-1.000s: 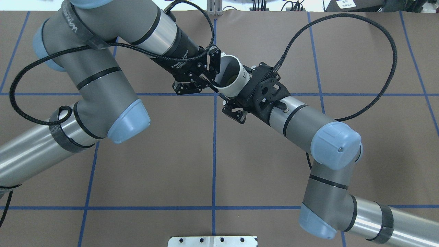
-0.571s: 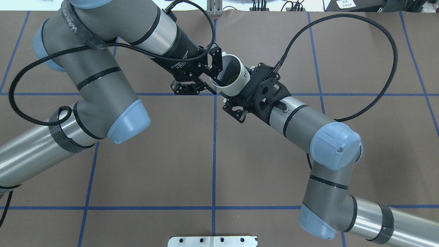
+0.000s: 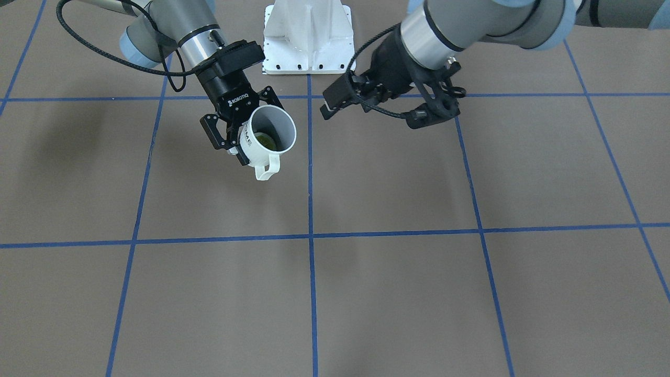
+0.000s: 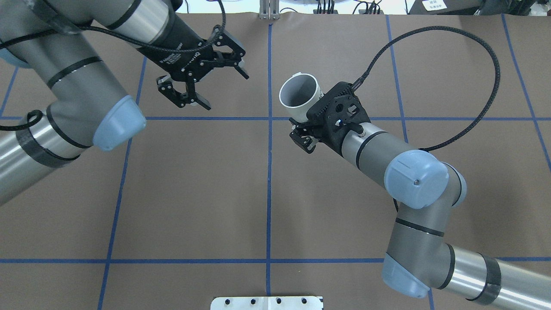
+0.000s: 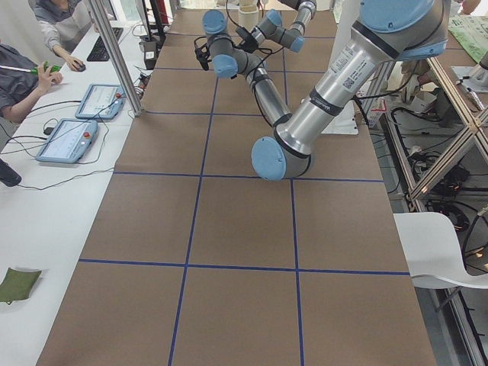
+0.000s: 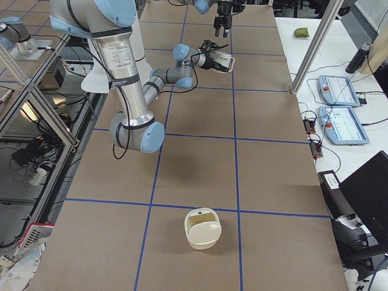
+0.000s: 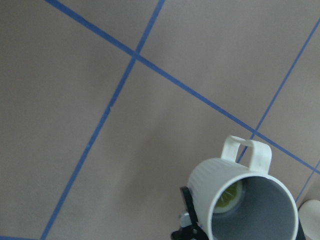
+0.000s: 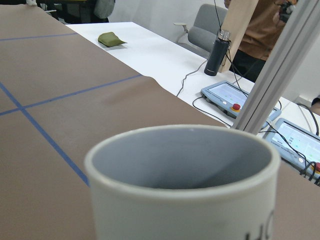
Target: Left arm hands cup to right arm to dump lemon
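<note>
The off-white cup (image 3: 269, 137) hangs above the table with my right gripper (image 3: 246, 131) shut on its side wall, handle pointing away from the robot. A yellow-green lemon (image 3: 263, 140) lies at its bottom, also showing in the left wrist view as the lemon (image 7: 230, 195) inside the cup (image 7: 245, 205). From overhead the cup (image 4: 300, 92) tilts with its mouth up, held by the right gripper (image 4: 306, 122). My left gripper (image 4: 224, 86) stands open and empty, well to the cup's left. The right wrist view fills with the cup's rim (image 8: 185, 150).
A white mounting plate (image 4: 267, 302) sits at the robot's edge of the table. A white basket-like container (image 6: 202, 228) stands on the table near the right end. Tablets (image 6: 339, 91) and seated people (image 5: 23, 69) are at a side table beyond.
My left gripper has opened, let go of the cup and drawn back to the left. The right gripper has closed on the cup and has shifted slightly right.
</note>
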You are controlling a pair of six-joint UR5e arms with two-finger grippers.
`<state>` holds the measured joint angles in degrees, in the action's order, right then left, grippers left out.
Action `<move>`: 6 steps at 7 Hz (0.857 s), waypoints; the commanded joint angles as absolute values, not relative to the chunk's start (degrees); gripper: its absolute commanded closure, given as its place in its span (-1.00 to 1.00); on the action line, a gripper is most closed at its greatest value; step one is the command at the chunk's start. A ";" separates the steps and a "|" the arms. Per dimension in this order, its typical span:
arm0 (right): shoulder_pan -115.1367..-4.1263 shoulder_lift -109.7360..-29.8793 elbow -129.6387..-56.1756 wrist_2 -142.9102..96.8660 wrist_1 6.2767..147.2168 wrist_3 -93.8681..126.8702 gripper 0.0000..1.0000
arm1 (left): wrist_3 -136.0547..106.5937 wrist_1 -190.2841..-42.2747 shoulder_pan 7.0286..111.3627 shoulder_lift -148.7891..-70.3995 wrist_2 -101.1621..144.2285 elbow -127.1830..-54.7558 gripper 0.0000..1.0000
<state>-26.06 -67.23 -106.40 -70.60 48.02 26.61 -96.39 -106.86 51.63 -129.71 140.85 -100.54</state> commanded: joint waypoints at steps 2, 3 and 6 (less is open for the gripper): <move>-36.26 -68.11 -108.01 -89.39 57.63 35.07 0.86 | -70.32 -106.61 56.16 -115.80 136.71 -101.25 -1.00; -40.04 -71.16 -109.84 -94.78 58.27 35.07 0.84 | -61.09 -106.61 56.42 -111.40 133.97 -101.16 -1.00; -49.11 -84.50 -117.75 -102.46 55.92 34.98 0.82 | -31.35 -106.00 63.87 -99.87 132.71 -100.90 -1.00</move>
